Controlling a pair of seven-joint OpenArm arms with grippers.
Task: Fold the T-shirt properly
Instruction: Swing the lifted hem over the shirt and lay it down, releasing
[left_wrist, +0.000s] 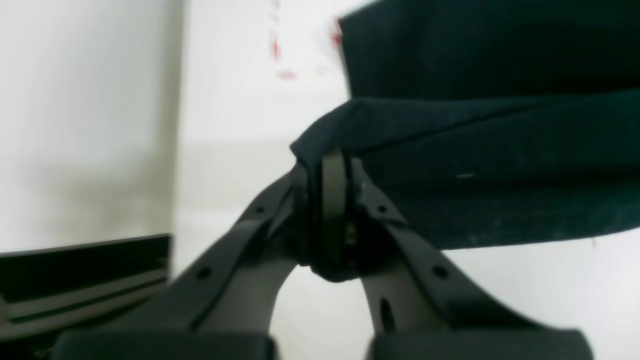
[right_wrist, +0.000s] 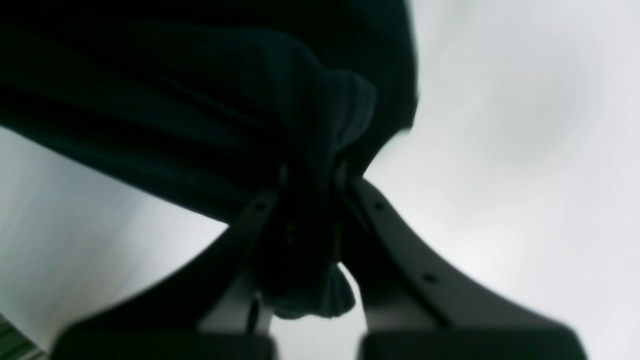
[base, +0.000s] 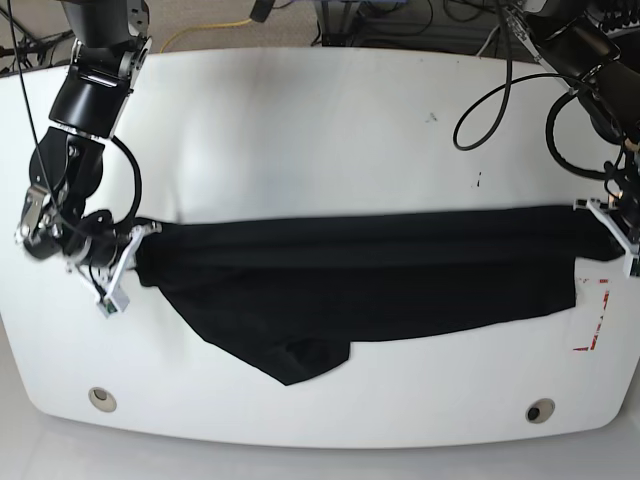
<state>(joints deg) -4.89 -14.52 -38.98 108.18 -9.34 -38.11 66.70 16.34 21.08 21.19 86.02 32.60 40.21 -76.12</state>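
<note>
While both arms are working at opposite ends of the white table (base: 320, 110), the T-shirt (base: 370, 280) is lying stretched across its middle as a long black band, running almost from one side edge to the other.

Item, cloth: the upper edge is being held fairly straight between the two grippers; the lower edge is sagging into a loose point toward the near rim, with a small fold showing there.

Item, left gripper (left_wrist: 327, 200): its fingers are pinching shut on a bunched corner of the fabric, a tuft of cloth poking out below the tips. In the base view it is sitting at the right end of the shirt (base: 618, 228).

Item, right gripper (right_wrist: 310, 210): its fingers are likewise closing on a gathered wad of the fabric, with a small tail of cloth hanging beneath them. In the base view it is sitting at the left end of the shirt (base: 125, 255).

Item, red markings (base: 597, 315): these are showing on the table surface just beside the shirt's right end.

Item, cables (base: 500, 90): black loops are hanging over the far right corner of the table.
</note>
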